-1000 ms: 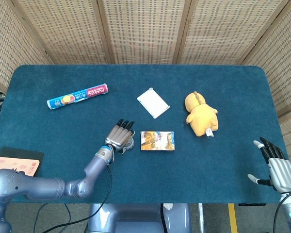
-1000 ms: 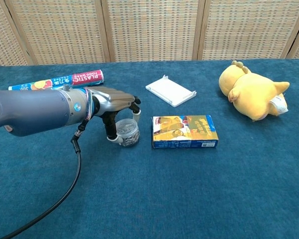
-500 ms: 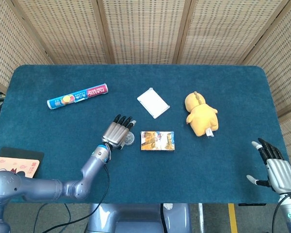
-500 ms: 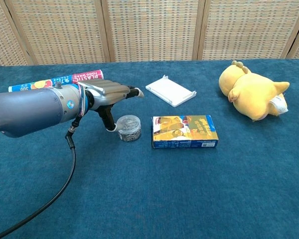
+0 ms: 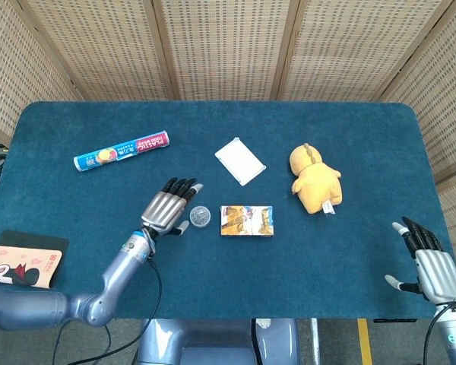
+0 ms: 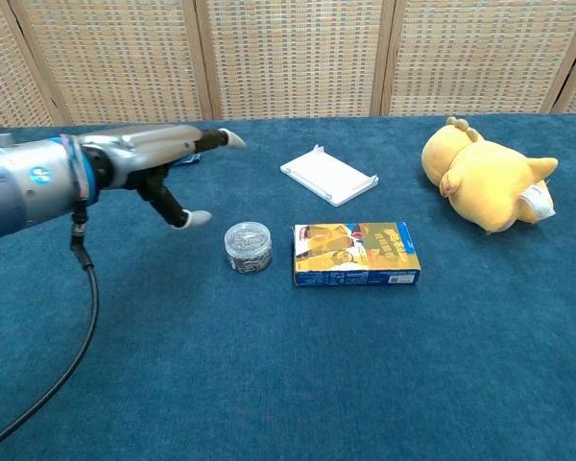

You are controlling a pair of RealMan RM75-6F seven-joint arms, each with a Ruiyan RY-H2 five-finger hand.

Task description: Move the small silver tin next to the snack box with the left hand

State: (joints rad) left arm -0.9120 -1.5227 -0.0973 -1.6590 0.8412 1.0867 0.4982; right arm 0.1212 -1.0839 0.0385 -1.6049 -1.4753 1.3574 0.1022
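The small silver tin (image 5: 200, 217) (image 6: 249, 247) stands upright on the blue table, just left of the snack box (image 5: 247, 220) (image 6: 356, 254), with a narrow gap between them. My left hand (image 5: 167, 207) (image 6: 158, 154) hovers to the left of the tin, raised off the cloth, fingers spread and holding nothing. My right hand (image 5: 428, 262) is at the table's near right edge, fingers apart and empty; the chest view does not show it.
A yellow plush toy (image 5: 313, 179) (image 6: 487, 173) lies right of the box. A white lid (image 5: 239, 160) (image 6: 328, 176) sits behind the box. A plastic-wrap roll (image 5: 122, 150) lies at the far left. A printed card (image 5: 19, 261) rests at the near left corner.
My left hand let go of the tin, spread its fingers and drew back to the left and upward. The tin stays beside the snack box. The right hand barely shifted.
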